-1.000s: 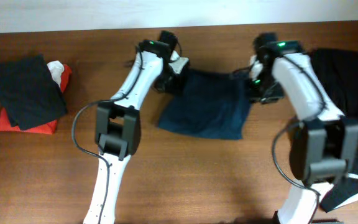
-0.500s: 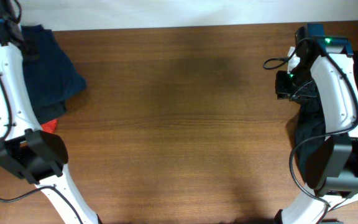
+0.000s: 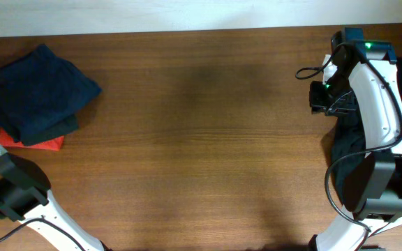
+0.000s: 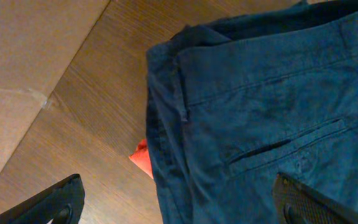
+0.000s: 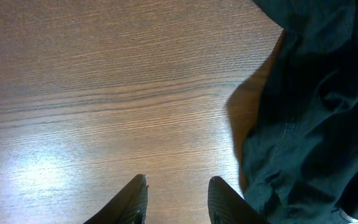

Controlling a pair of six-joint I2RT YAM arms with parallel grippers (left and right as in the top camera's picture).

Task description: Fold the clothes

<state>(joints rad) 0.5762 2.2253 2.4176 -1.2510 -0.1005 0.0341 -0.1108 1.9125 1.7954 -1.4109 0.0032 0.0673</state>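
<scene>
The folded navy shorts (image 3: 44, 90) lie at the table's far left, on top of a red garment (image 3: 33, 141). In the left wrist view the shorts (image 4: 260, 106) show a back pocket slit and waistband, and the red garment (image 4: 142, 158) peeks out beneath them. My left gripper (image 4: 185, 208) hovers over the shorts, jaws spread wide and holding nothing. My right gripper (image 3: 319, 97) is at the right, its fingers (image 5: 135, 199) a little apart over bare wood. It is just left of a heap of dark clothes (image 5: 316, 112) and touches none of them.
The dark clothes (image 3: 351, 143) spread along the table's right edge under the right arm. The brown wooden table (image 3: 201, 139) stretches between the two piles. A pale wall or floor surface (image 4: 23, 56) shows past the table's left corner.
The left gripper has let go of the navy shorts and opened wide; the shorts now rest on the left pile. The left arm has drawn back toward the table's edge. The right arm holds still.
</scene>
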